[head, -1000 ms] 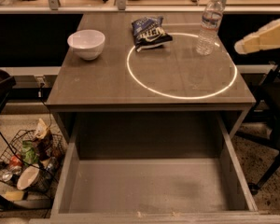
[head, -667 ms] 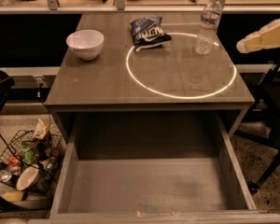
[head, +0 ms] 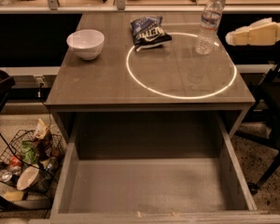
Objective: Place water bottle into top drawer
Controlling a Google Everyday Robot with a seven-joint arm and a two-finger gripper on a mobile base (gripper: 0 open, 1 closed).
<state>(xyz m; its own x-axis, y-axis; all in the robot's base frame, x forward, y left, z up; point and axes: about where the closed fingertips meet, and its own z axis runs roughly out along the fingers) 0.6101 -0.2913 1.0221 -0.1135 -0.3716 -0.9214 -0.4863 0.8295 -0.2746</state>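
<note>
One clear, ribbed, white-capped water bottle point(head: 208, 24) stands near the hand point(head: 234, 36), whose grip is indiscernible.

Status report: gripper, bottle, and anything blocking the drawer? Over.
Gripper beside table right edge, apart from water bottle. Water bottle upright on table, back right. Top drawer open, nothing in the way.

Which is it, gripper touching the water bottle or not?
Apart. The camera view shows a gap between the gripper, right of the table, and the water bottle.
</note>
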